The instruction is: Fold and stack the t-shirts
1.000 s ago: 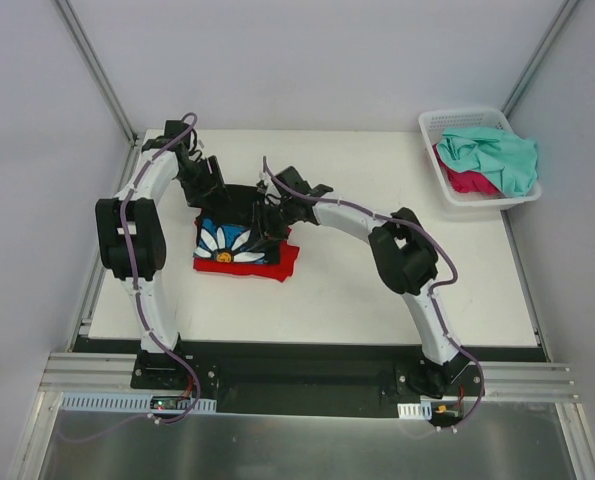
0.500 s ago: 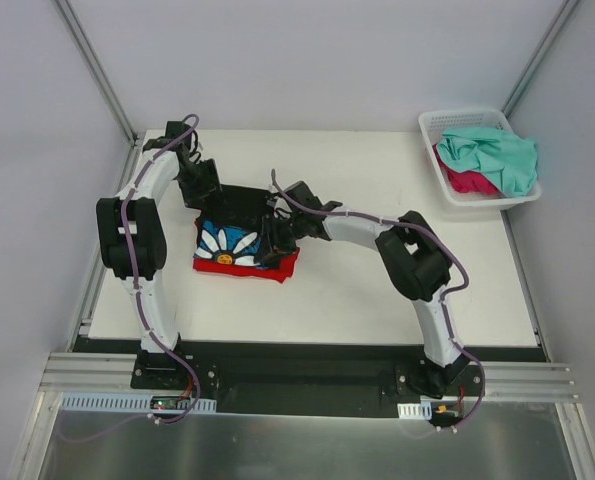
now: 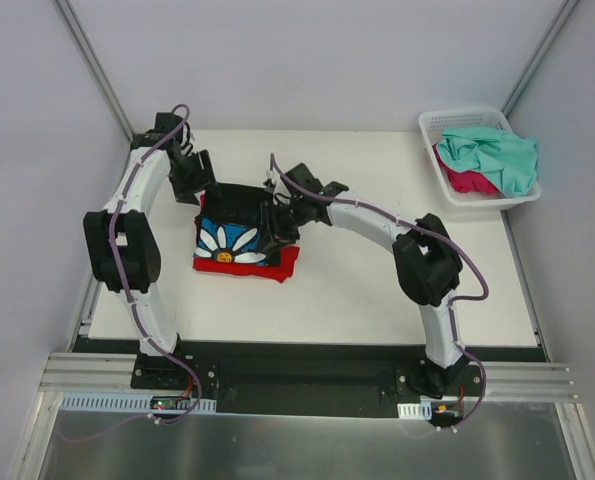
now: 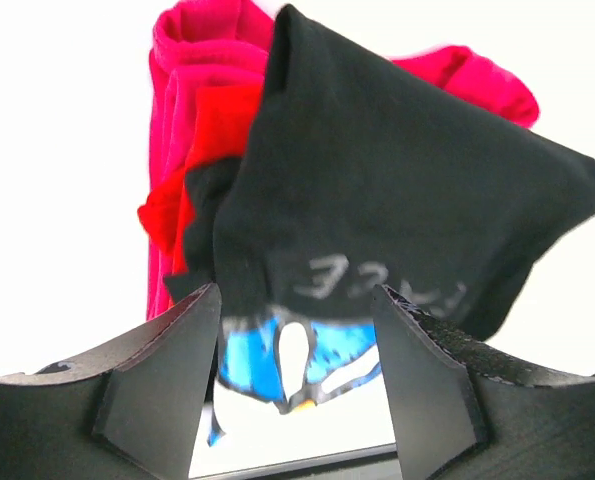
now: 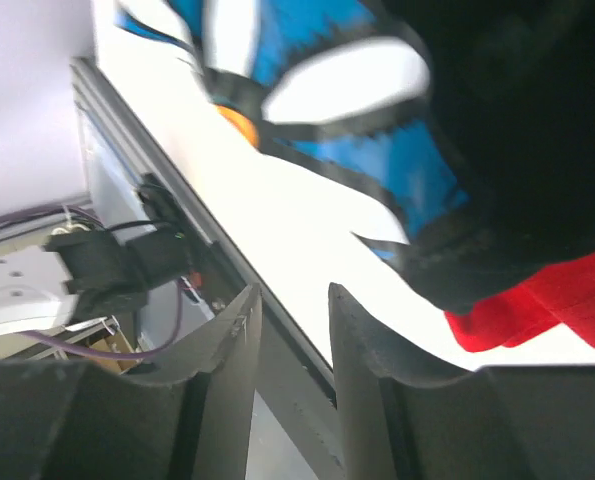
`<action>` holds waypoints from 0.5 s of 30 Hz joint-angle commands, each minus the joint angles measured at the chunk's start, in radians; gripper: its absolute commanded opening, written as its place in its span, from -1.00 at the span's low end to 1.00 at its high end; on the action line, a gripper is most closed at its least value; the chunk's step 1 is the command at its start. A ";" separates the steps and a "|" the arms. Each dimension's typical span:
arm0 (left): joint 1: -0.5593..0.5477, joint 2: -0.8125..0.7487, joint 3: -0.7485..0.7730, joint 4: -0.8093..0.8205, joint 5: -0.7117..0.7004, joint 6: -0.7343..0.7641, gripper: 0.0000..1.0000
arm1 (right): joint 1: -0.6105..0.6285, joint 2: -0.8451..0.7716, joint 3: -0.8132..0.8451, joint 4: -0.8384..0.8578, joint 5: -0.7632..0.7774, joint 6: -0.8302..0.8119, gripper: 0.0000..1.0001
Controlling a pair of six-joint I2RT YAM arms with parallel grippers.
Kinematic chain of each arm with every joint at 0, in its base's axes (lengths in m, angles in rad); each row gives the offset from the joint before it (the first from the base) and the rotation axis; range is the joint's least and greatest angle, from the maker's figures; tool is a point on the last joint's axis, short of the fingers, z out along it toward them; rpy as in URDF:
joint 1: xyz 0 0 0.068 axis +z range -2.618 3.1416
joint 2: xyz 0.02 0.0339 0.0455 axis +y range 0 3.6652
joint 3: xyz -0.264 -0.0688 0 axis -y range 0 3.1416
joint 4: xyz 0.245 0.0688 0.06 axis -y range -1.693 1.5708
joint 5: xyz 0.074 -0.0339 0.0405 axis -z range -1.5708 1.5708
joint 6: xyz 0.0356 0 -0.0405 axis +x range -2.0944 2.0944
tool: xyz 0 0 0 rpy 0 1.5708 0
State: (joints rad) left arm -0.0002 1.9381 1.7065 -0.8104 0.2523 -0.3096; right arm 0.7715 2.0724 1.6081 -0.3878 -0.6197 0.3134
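Top external: on table [image 3: 377, 290], left of centre, black shirt [image 3: 239, 205] folded over red shirt [image 3: 282, 268]; teal shirt [image 3: 492, 150] heaped in basket [image 3: 447, 125], far right. Soft, light, limp cloth: best pinched at a corner or folded edge, else sags and unfolds. Left gripper [image 4: 295, 300] wide apart, right gripper [image 5: 292, 295] narrowly apart, both holding nothing. Hard to tell: pink cloth [image 4: 192, 60] under the black, probably a third shirt; lower layers hidden; right wrist view blurred.
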 commanded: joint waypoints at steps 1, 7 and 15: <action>0.003 -0.178 0.054 -0.102 -0.028 0.012 0.25 | -0.034 -0.081 0.220 -0.154 0.018 -0.063 -0.26; -0.052 -0.324 -0.037 -0.133 0.037 -0.002 0.29 | -0.112 0.026 0.381 -0.195 0.008 -0.092 -0.26; -0.170 -0.453 -0.352 -0.109 0.013 -0.089 0.22 | -0.173 0.278 0.506 -0.116 -0.081 -0.053 -0.24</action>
State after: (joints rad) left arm -0.1371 1.5150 1.4845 -0.8810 0.2802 -0.3340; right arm 0.6056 2.2364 2.0724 -0.5014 -0.6426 0.2462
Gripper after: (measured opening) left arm 0.621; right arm 0.379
